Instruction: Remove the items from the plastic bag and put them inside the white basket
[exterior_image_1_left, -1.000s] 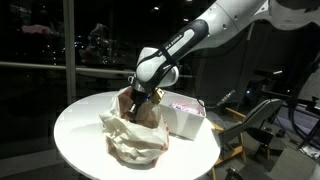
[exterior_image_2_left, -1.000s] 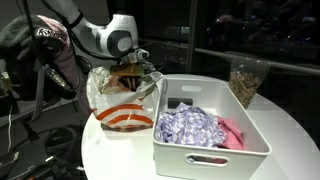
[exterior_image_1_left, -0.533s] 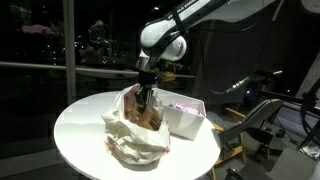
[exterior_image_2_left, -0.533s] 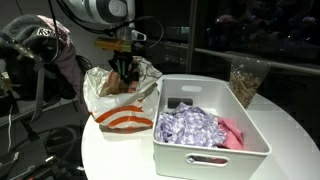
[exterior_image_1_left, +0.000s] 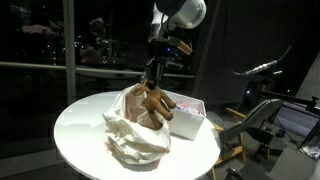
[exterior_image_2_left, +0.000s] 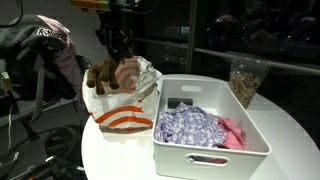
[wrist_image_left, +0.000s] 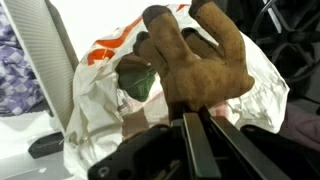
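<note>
My gripper (exterior_image_1_left: 155, 78) is shut on a brown plush toy (exterior_image_1_left: 153, 102) and holds it just above the open white plastic bag (exterior_image_1_left: 135, 138) with orange stripes. The toy also shows in an exterior view (exterior_image_2_left: 108, 73) over the bag (exterior_image_2_left: 122, 105). In the wrist view the toy (wrist_image_left: 196, 60) hangs from my fingers (wrist_image_left: 190, 122) above the bag (wrist_image_left: 105, 120), with a green item (wrist_image_left: 137, 82) inside the bag. The white basket (exterior_image_2_left: 250, 128) stands beside the bag and holds a patterned purple cloth (exterior_image_2_left: 190, 128), a pink item (exterior_image_2_left: 232, 133) and a dark item (exterior_image_2_left: 177, 103).
Everything stands on a round white table (exterior_image_1_left: 80, 125). A container of brownish bits (exterior_image_2_left: 243, 80) stands behind the basket. A chair with clothes (exterior_image_2_left: 50, 50) is beside the table, and dark windows lie behind.
My gripper has risen out of the bag, lifting the brown plush toy up with it. The bag and basket have stayed in place.
</note>
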